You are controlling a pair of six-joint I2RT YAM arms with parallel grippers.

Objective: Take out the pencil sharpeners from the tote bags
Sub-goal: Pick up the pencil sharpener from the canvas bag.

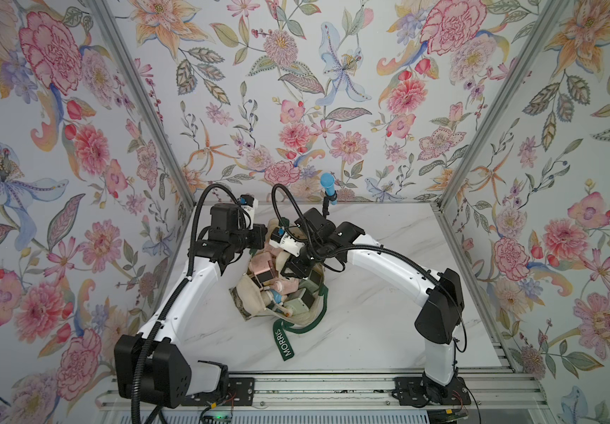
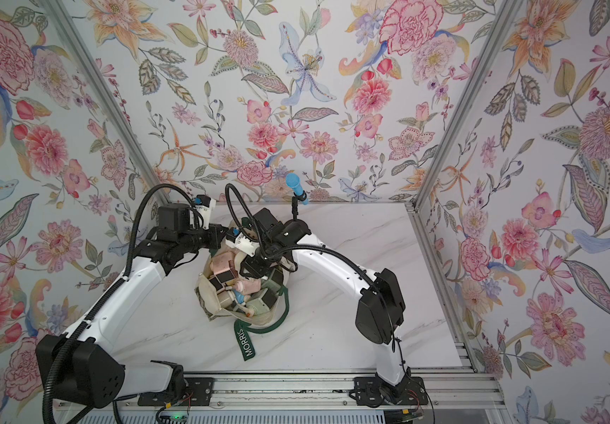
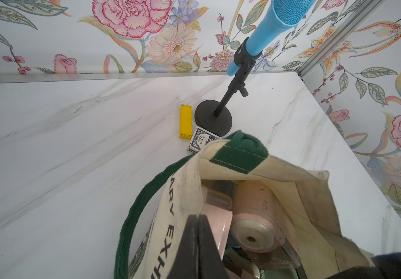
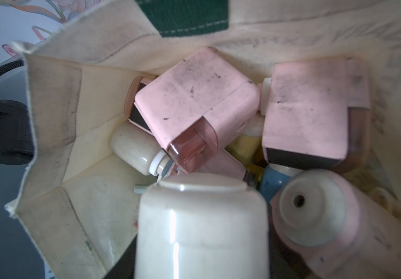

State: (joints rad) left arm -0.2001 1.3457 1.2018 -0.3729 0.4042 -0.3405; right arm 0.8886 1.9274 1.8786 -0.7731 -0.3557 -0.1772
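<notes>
Left tool was clamped shut on the rim of the tote bag at its 11 o'clock edge, pencil sharpeners lay heaped inside, and the right tool sat in the mouth over a cream sharpener, grip indeterminable; advised: rim taut, lift straight up.

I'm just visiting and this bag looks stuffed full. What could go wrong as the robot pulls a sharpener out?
1. The cream sharpener at the right gripper looks smooth and rounded; it might slip.
2. Pink sharpeners lie packed beside it and could snag or tumble.
3. The left gripper pinches only the rim of the tote bag; the soft canvas may pull free and sag shut.
</notes>
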